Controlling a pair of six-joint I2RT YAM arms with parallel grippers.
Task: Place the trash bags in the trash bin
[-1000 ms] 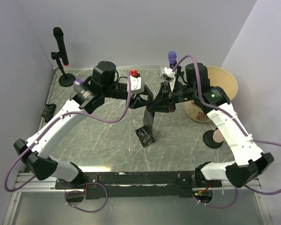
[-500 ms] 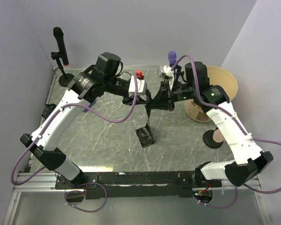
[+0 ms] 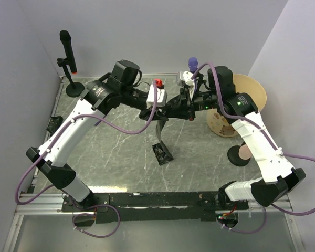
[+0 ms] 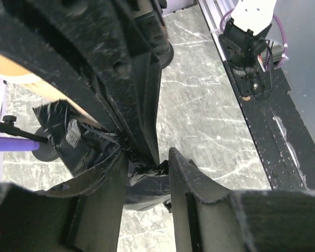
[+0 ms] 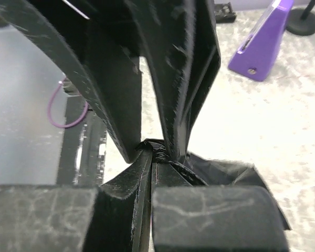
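One black trash bag (image 3: 160,139) hangs from between my two grippers above the table's middle, its lower end resting on the table. My right gripper (image 3: 174,109) is shut on the bag's bunched top; the right wrist view shows the gripper (image 5: 152,157) pinching it, with the bag (image 5: 220,173) spread out below. My left gripper (image 3: 158,113) meets it tip to tip. In the left wrist view its fingers (image 4: 148,157) stand apart on either side of the bunched bag (image 4: 142,181). The tan trash bin (image 3: 252,92) stands upright at the back right.
A black microphone (image 3: 66,50) on a stand is at the back left. A purple-tipped one (image 3: 192,64) stands behind the grippers, by a red piece (image 3: 158,82). A round black base (image 3: 239,155) sits at the right. A small black crumpled thing (image 3: 55,123) lies at the left edge.
The left gripper has barely moved, and the two still meet. The bag hangs between them much as before.
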